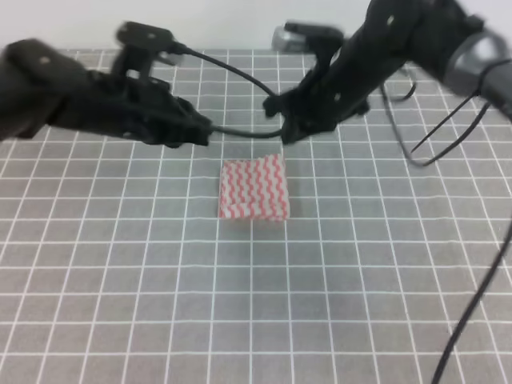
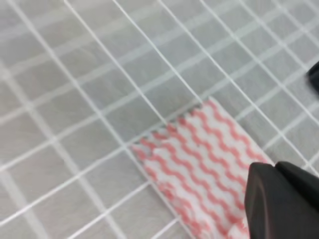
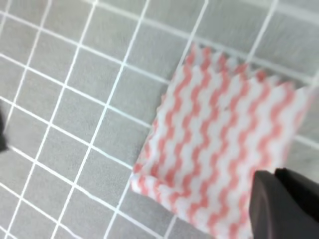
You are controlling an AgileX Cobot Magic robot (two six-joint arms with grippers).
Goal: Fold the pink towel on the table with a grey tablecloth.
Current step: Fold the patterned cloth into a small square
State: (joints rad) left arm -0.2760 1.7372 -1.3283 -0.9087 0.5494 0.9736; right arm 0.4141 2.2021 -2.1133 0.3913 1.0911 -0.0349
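Lighting even, diffuse and bright; no glare. Both wrist views soft with motion blur. In the exterior view, the black robot arms at twelve o'clock are blurred.

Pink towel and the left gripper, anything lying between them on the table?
Nothing: in the exterior high view only bare grey tablecloth shows between the left gripper and the pink towel.

A plain white wall runs along the far side. The light is soft and even everywhere.
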